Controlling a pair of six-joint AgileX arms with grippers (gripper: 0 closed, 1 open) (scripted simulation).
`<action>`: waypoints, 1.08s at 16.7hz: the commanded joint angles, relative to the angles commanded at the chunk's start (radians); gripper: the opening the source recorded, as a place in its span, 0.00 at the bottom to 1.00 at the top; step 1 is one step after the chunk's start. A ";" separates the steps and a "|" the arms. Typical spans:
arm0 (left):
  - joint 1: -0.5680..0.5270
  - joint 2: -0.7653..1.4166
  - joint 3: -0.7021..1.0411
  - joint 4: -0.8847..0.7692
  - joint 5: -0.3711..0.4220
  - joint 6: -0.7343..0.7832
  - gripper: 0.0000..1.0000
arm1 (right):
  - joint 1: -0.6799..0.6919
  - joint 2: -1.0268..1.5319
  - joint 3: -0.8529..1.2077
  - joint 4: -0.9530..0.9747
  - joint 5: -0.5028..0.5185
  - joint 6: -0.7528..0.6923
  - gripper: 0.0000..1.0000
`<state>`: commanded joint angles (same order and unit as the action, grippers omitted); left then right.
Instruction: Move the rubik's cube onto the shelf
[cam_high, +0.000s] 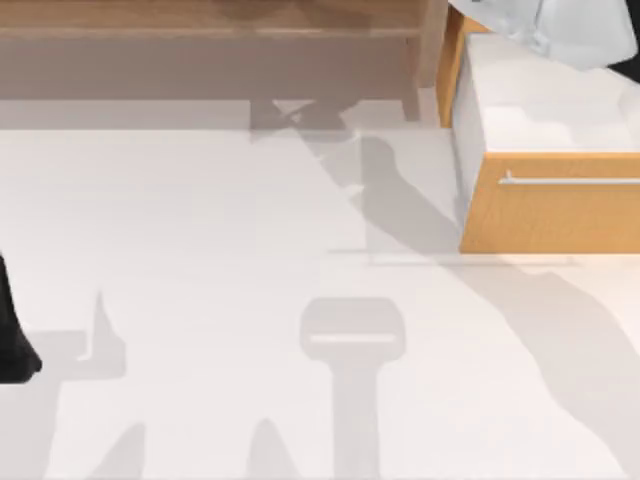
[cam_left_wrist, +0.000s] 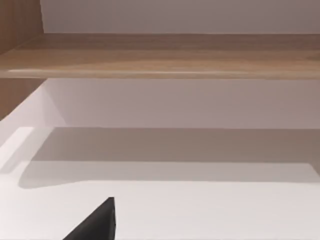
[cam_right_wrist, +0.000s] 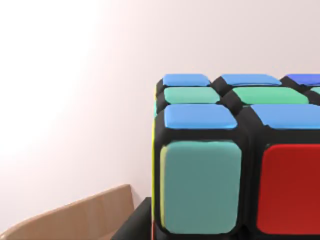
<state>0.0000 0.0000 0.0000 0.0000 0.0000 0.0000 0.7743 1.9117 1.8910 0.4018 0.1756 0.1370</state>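
1. Two arms at the table, w/ one at work. Left arm (cam_high: 12, 340) is parked at the table's (cam_high: 200, 300) left edge, seen as a dark shape in the top view. Its jaw state can't be told; a single dark finger tip (cam_left_wrist: 97, 222) is caught at the edge of the left wrist view, well short of the shelf.

2. The shelf (cam_high: 200, 18) runs along the far edge, from the left side to past centre: a light wood board w/ a grey-brown recess (cam_high: 200, 65) below and an upright post (cam_high: 432, 50) at its right end. In the left wrist view the board (cam_left_wrist: 160, 55) is seen bare across its visible length.

3. Right of the post sits the orange-tan drawer cabinet (cam_high: 560, 215), drawer pulled open, thin metal handle (cam_high: 570, 181) on its front.

4. Right arm (cam_high: 560, 25) is seen high at the far right corner, above the cabinet. The rubik's cube (cam_right_wrist: 235, 160) is seen very close to the right wrist camera, off the table, w/ a dark gripper part at its base. It's judged to be held, but the fingers aren't seen, so grip state can't be told.

5. Step in hand, as judged: transport, cube lifted and not yet over the shelf.

6. Next move calls for carrying the cube leftward past the post w/o clipping it, lowering it level onto the board, then release.
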 joint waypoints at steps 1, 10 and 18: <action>0.000 0.000 0.000 0.000 0.000 0.000 1.00 | 0.013 0.013 -0.022 0.093 0.046 -0.015 0.00; 0.000 0.000 0.000 0.000 0.000 0.000 1.00 | 0.055 0.230 -0.272 0.553 0.502 -0.172 0.00; 0.000 0.000 0.000 0.000 0.000 0.000 1.00 | 0.049 0.407 -0.416 0.578 0.679 -0.232 0.00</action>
<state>0.0000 0.0000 0.0000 0.0000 0.0000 0.0000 0.8236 2.3184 1.4751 0.9796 0.8548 -0.0946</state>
